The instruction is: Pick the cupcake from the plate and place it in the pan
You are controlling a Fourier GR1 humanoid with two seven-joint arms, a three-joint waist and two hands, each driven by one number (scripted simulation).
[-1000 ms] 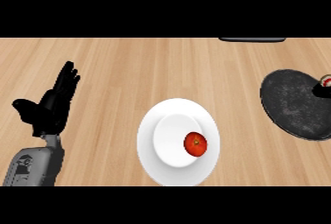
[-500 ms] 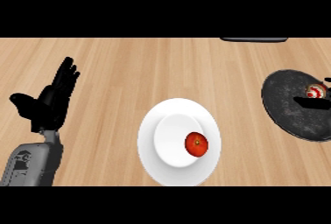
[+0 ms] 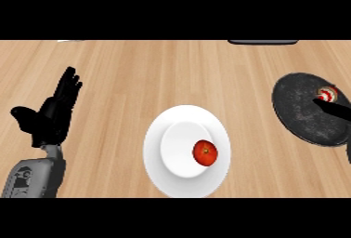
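Observation:
The cupcake (image 3: 328,94), red and white, shows over the dark round pan (image 3: 302,116) at the right edge. My right hand (image 3: 336,109) comes in from the right edge and lies against the cupcake's near side; most of the hand is out of view. The white plate (image 3: 171,176) sits at centre front with a round red fruit (image 3: 205,153) on it. My left hand (image 3: 51,116) rests open at the left, fingers up, well away from the plate.
A dark object (image 3: 263,42) lies at the counter's far edge, right of centre. Bare wooden counter (image 3: 171,74) stretches between the left hand, the plate and the pan.
The cupcake and my right hand have moved left from the view's right edge to over the pan. The left hand, the plate and the red fruit have stayed put.

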